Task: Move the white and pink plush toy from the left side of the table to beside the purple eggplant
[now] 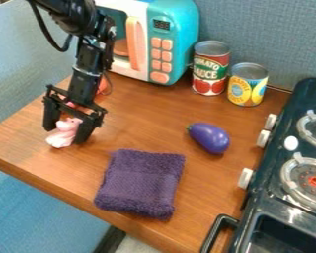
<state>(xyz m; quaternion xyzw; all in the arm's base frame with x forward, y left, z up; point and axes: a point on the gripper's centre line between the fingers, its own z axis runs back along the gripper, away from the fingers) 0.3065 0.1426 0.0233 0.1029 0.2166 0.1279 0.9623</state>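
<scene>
- Pink toy figure (65,131): directly below the palm of the black gripper (65,135), in between its two fingers.
- Toy's long axis: leans, pale base toward the lower left of the view, head end up and right, in near the gripper.
- One arm only, hanging over the far left part of the wooden table (147,116).
- Gripper: fingers well parted, pointing down, one each side of the toy. Can't tell from where I'm standing if either touches it; no firm hold visible.
- Purple folded cloth (140,183): nearer me, down and right of the toy, well apart from it.
- Eggplant (210,138): right of the cloth, lying on its side, between cloth and stove (258,205).
- Two cans (211,69) upright by the toy microwave (180,22), behind the eggplant.
</scene>
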